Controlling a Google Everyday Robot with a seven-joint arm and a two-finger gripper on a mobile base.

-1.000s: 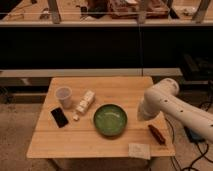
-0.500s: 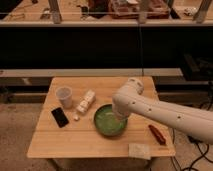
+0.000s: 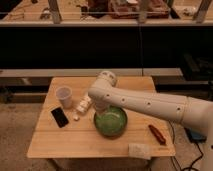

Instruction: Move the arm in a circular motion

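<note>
The arm [image 3: 150,105] is large and cream-white, made of thick smooth segments with small dark dots. It reaches in from the right edge across the wooden table [image 3: 50,142]. Its rounded joint [image 3: 107,78] sits above the table's middle. The gripper [image 3: 101,107] is at the blunt end that hangs down from that joint, over the far left rim of a green bowl [image 3: 112,125]. It holds nothing that I can see.
A clear plastic cup [image 3: 64,95] stands at the table's far left. A black phone [image 3: 60,117] lies in front of it, with a white object [image 3: 82,105] beside. A red-brown item [image 3: 156,134] and a pale packet [image 3: 140,150] lie front right. Dark shelving stands behind the table.
The arm has swept left across the table, from above the right side to the bowl's far left rim, now covering part of the bowl.
</note>
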